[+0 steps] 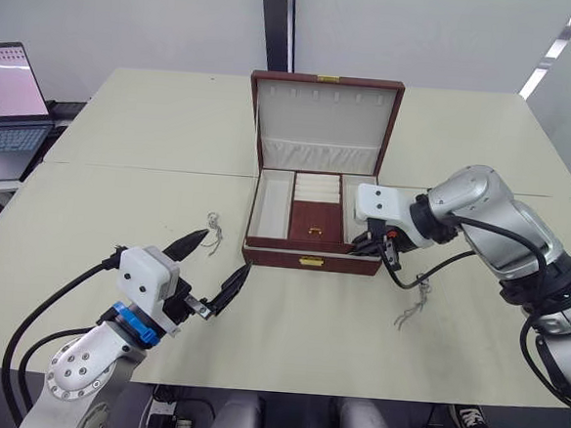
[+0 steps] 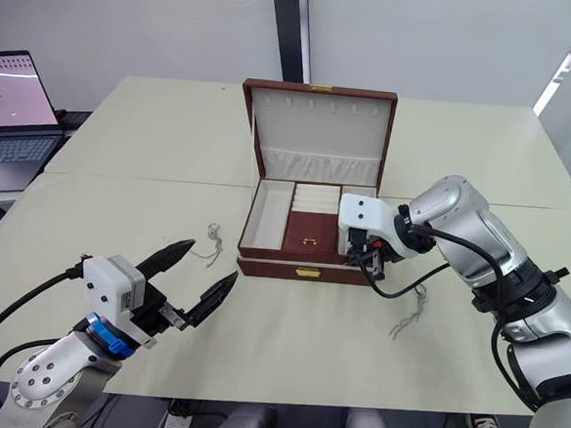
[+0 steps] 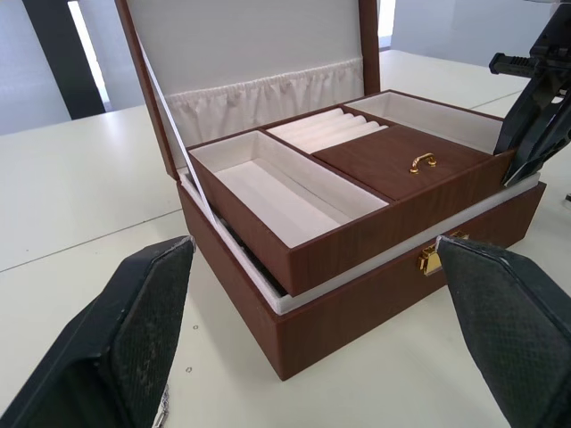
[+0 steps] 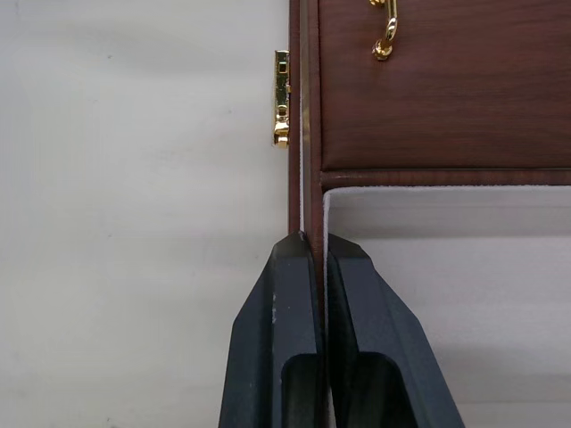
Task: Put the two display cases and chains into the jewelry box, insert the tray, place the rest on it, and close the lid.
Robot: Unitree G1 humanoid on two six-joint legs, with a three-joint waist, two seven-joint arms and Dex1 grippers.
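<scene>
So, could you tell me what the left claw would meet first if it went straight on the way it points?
Probably the jewelry box: the open left claw points at its front wall, with bare table between.

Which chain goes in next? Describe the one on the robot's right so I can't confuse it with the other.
Start at the open jewelry box in the middle of the table. Past its front right corner, where the right gripper pinches the tray wall, a silvery chain lies beside a black cable. The other chain lies off the box's left side, near the left gripper.
</scene>
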